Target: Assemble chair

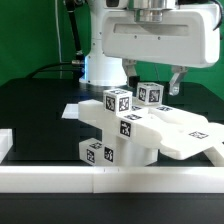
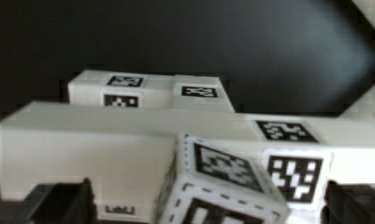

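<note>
- Gripper [image 1: 176, 82] hangs just above the far right of the chair parts, jaws spread wide, holding nothing.
- Chair [image 1: 130, 128] sits as a partly joined cluster against the near border rail [image 1: 110, 178], on the black table [image 1: 40, 110].
- Not done yet, as I judge it: notched blocks and tagged posts [image 1: 119, 101] stacked together; the wrist view shows the tagged blocks [image 2: 237, 170] right below the fingers.
- Left: the flat slab [image 1: 185, 135] looks loosely leaning, not seated.
- Long axis runs left to right in the exterior view, with the slab end tilted towards the right.
</note>
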`<state>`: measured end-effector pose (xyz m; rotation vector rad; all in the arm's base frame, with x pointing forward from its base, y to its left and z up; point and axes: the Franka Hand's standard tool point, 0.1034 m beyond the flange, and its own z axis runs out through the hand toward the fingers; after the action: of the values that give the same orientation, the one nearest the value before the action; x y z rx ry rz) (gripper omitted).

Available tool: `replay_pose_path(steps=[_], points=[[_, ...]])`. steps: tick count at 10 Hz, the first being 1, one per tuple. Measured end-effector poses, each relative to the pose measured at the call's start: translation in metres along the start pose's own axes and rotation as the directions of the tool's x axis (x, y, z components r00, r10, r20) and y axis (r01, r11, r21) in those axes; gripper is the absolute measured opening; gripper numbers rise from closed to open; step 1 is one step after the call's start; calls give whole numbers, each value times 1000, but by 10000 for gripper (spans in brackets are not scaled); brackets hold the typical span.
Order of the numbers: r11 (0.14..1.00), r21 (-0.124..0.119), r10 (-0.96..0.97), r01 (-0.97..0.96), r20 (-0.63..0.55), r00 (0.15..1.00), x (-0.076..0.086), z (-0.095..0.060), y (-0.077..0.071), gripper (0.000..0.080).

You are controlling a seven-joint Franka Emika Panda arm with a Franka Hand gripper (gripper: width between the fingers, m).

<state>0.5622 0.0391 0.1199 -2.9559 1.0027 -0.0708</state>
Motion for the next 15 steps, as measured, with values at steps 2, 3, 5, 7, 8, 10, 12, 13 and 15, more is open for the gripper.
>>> replay_pose_path(steps=[2, 3, 5, 7, 8, 10, 12, 13, 15], points=[[969, 1, -245, 245, 0, 969, 1, -1, 0, 648], [949, 1, -315, 315, 0, 949, 1, -1, 0, 649], [888, -1, -461, 461, 1, 888, 1, -1, 1, 649], [820, -6, -573, 573, 2, 820, 2, -1, 2, 649], [758, -10, -652, 652, 2, 758, 3, -1, 3, 649], [738, -10, -674, 674, 3, 738, 3, 0, 4, 622], [762, -10, -648, 648, 3, 762, 3, 0, 4, 448], [761, -10, -648, 648, 4, 762, 3, 0, 4, 448], [843, -7, -538, 538, 1, 843, 4, 0, 5, 282]])
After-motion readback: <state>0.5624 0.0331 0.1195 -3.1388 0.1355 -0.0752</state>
